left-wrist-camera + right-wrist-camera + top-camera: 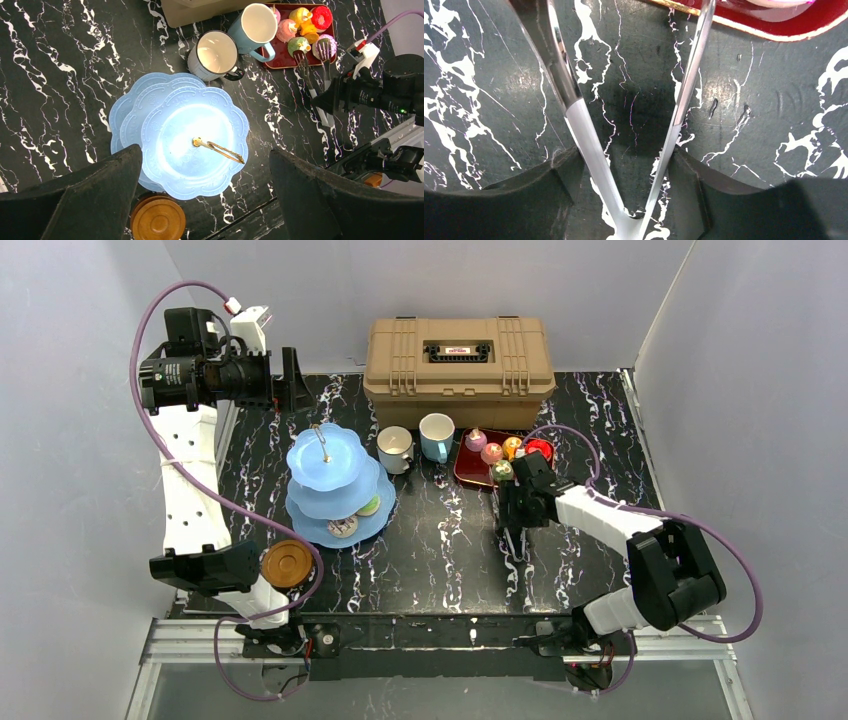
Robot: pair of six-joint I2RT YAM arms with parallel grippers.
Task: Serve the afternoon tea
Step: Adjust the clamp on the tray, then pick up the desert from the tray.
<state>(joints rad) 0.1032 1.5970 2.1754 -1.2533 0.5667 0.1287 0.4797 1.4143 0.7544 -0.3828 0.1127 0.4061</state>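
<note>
afternoon tea items are spread over the black marbled desk [440,560]. the light-blue three-tier cake stand [325,455] stands upright left of centre with a gold loop handle on top. two small toy treats [343,527] lie on the right side of its lowest tier. the upper tiers show nothing on them in the left wrist view. the white mug [395,448] and the light-blue mug [436,436] stand side by side just right of the stand, in front of the tan toolbox [458,358] at the back edge. both mugs are upright and look empty. a dark-red tray [468,472] lies right of the mugs and carries seven toy cakes [491,452] in pink, orange, red and green. a stack of round brown saucers [287,564] sits at the near left, close to the left arm's base and just in front of the stand. the left pincer [204,155] hangs high above the cake stand, released wide and grasping nothing. the right pincer [624,160] is low over the desk just in front of the tray. its fingers [559,175] press from both sides on the two arms of the metal tongs [589,145] near the hinge. the tongs are spread in a v with their tips at the near edge of the tray.
</note>
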